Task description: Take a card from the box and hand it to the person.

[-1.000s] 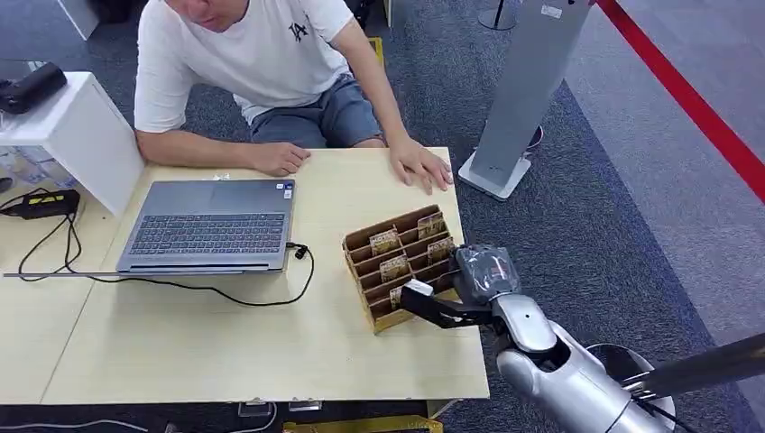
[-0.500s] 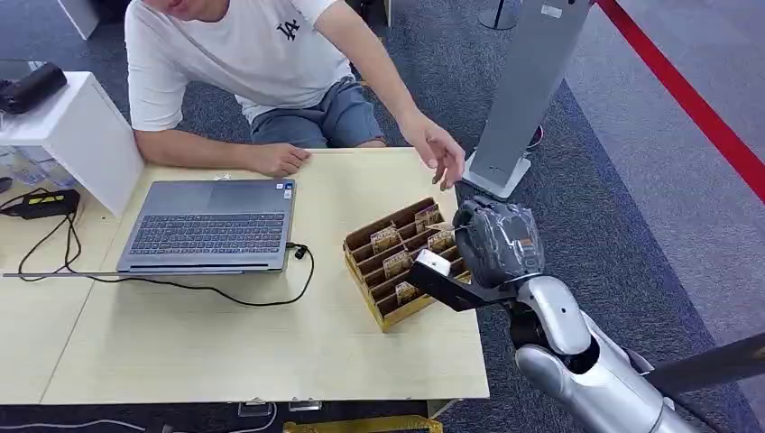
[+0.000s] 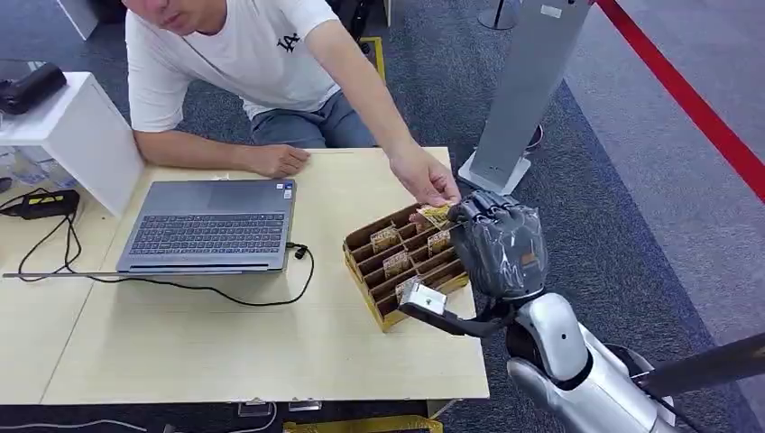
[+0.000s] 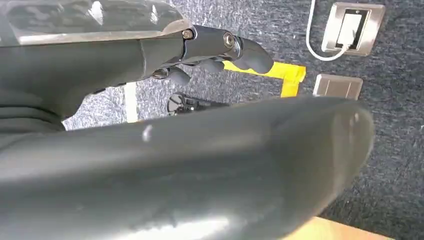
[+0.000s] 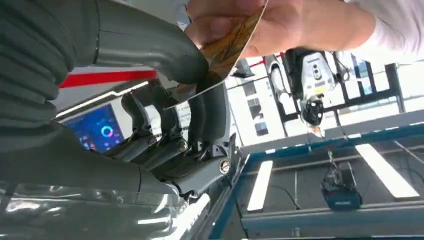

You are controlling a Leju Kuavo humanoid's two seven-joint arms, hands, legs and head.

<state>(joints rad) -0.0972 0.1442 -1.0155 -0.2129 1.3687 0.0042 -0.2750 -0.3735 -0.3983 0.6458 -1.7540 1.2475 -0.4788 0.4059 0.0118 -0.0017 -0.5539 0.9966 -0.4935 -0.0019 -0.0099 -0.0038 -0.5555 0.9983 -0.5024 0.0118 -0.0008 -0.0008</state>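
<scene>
Fingers around card

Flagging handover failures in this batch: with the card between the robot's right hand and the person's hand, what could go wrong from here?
1. Both the right hand and the person's hand grip the card; if the fingers release late, a pull could bend or tear it.
2. An early release might drop it into the box directly below.
3. The hand hangs close over the box; lowering it could knock the box, which sits near the table edge.
</scene>
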